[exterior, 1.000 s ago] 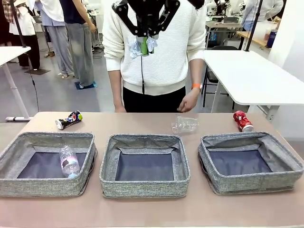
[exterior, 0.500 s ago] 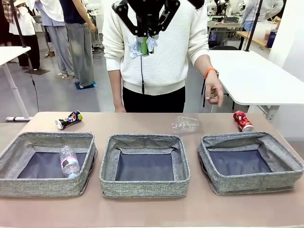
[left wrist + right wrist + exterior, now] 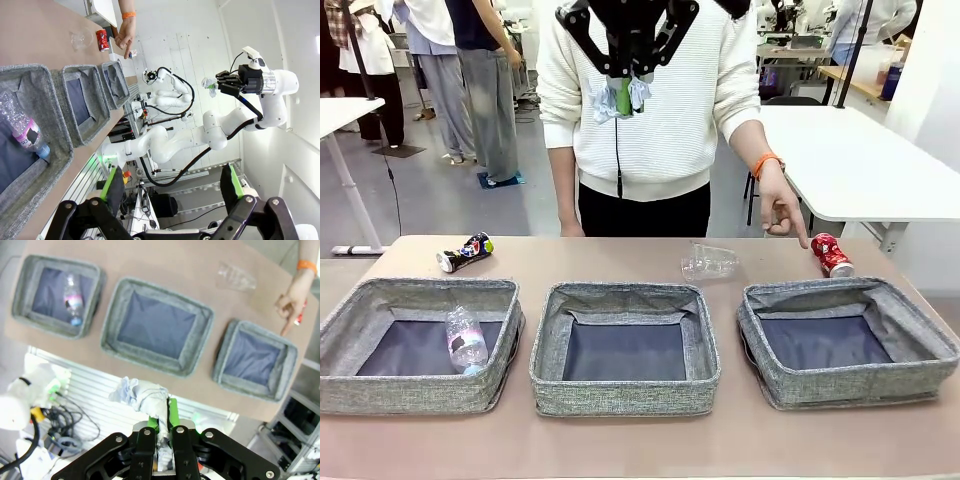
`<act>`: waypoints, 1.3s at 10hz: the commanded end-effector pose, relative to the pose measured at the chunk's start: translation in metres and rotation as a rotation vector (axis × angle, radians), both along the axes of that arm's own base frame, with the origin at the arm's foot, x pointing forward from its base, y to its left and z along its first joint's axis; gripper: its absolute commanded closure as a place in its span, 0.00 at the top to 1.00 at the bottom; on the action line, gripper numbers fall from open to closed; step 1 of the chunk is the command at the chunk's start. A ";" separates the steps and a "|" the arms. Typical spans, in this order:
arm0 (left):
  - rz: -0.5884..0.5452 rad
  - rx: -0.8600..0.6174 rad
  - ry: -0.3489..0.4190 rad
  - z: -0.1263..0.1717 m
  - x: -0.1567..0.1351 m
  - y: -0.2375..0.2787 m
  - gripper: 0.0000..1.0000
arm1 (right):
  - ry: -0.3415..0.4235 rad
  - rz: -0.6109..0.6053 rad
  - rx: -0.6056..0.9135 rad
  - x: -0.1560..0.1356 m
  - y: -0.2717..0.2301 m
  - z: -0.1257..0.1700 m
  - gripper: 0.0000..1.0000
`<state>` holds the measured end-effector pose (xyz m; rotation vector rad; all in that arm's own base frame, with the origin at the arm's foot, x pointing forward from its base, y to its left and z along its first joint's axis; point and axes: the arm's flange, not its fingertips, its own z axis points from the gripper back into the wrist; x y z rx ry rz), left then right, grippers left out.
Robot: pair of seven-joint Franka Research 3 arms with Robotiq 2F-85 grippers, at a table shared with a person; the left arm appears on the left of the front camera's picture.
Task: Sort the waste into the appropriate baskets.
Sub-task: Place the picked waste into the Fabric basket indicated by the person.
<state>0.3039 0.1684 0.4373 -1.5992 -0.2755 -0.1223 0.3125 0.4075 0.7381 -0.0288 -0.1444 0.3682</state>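
Because the paper wad (image 3: 638, 93) is held high above the table (image 3: 620, 440), it could be let go too early and carried wide of its bin; a light, loose ball is likely to drift. A wrong bin could also be chosen, since no sorting mark is seen on any of them. A bottle (image 3: 466, 340) lies in the left basket (image 3: 420, 392), while the middle basket (image 3: 625, 395) and right basket (image 3: 840, 385) are bare. The person's hand (image 3: 782, 205), pointed at the red can (image 3: 831, 254) just behind the right basket, could be struck if an arm is brought down there.

The wad is pinched between the almost closed fingers of the right gripper (image 3: 623, 98). It is white, crumpled, and bulges out past both pads. The left gripper (image 3: 171, 182) is spread wide and nothing is held in it. A clear cup (image 3: 708, 262) and a dark can (image 3: 465, 252) lie on the table behind the bins.
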 end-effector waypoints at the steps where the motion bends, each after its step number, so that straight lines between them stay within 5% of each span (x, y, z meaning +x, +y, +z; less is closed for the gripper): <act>1: -0.004 0.002 -0.018 0.000 -0.002 -0.001 1.00 | -0.008 0.000 -0.003 -0.001 -0.002 0.000 0.08; 4: -0.004 0.002 -0.018 0.000 -0.002 -0.001 1.00 | 0.011 0.069 0.008 -0.002 -0.012 -0.003 0.08; 6: -0.004 0.002 -0.018 0.000 -0.002 -0.001 1.00 | 0.025 0.057 0.051 0.003 -0.075 -0.015 0.08; 10: -0.004 0.002 -0.018 0.000 -0.002 -0.001 1.00 | 0.141 -0.160 0.153 -0.045 -0.280 -0.122 0.08; 13: -0.004 0.002 -0.018 0.000 -0.002 -0.001 1.00 | 0.084 -0.410 0.360 -0.044 -0.345 -0.211 0.08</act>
